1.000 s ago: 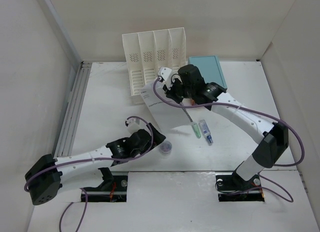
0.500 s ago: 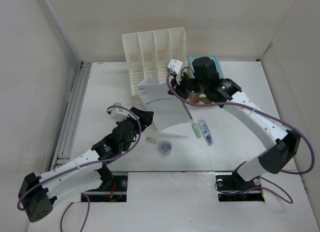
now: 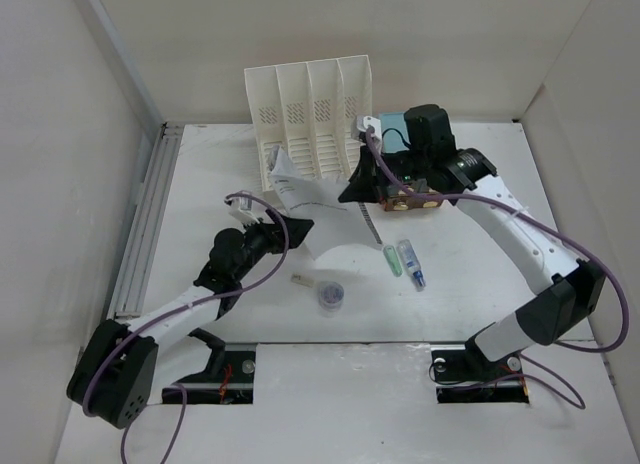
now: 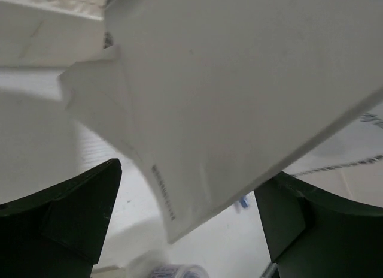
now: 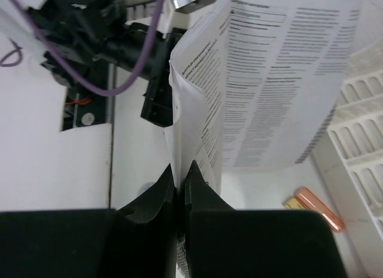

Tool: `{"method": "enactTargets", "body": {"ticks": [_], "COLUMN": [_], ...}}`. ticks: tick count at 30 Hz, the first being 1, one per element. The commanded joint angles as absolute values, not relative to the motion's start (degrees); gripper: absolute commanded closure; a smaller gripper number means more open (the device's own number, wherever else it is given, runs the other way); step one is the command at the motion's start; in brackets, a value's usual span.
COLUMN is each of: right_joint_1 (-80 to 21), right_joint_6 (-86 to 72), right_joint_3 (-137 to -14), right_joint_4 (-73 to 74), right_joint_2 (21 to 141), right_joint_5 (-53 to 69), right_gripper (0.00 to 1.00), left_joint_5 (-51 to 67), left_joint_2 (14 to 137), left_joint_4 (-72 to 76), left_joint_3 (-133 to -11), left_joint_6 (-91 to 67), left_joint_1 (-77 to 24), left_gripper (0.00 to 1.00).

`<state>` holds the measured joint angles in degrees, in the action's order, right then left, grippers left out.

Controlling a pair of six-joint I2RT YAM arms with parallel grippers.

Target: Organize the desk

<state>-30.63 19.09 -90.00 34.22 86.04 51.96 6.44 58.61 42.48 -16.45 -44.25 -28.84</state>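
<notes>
Overhead view of a white counter that fills the scene, with two robot arms rising from its near edge. The right pincer, jaws pressed fully together, pinches the far right edge of a few printed sheets and holds them in the air just in front of the white slotted file rack at the far side. The left pincer stands wide open with the sheets' drooping left corner between its fingers, gripping nothing.

The sheets look light, thin and floppy. They sag and fan apart away from the grip, so they probably need a second hold at the loose left edge to enter a slot straight. The counter itself is rigid and fixed.

Compared with a second earlier, the right arm has risen, lifting the sheets higher. The left arm has swung from the near middle up to the sheets' left edge. Two pens lie as before.
</notes>
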Motion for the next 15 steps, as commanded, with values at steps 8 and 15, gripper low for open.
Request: {"method": "enactTargets", "body": {"ticks": [8,15], "right_joint_1": [-29.5,-28.5], "right_joint_6": [18.3,17.1], "right_joint_3": [-92.1,-91.6], "right_joint_4": [30.6,29.4], "right_joint_2": [88.8,89.9], "right_joint_5": [67.7,72.9], "right_gripper": [1.0,1.0], "left_joint_5": [38.7,44.1], "left_joint_2": [63.8,65.5], "left_joint_4": [73.5,77.2], "left_joint_3": [-16.3,-17.0], "left_joint_6": [-45.4,-46.1], "left_joint_1": [-23.9,-24.4], "left_gripper": [0.1,0.34]}}
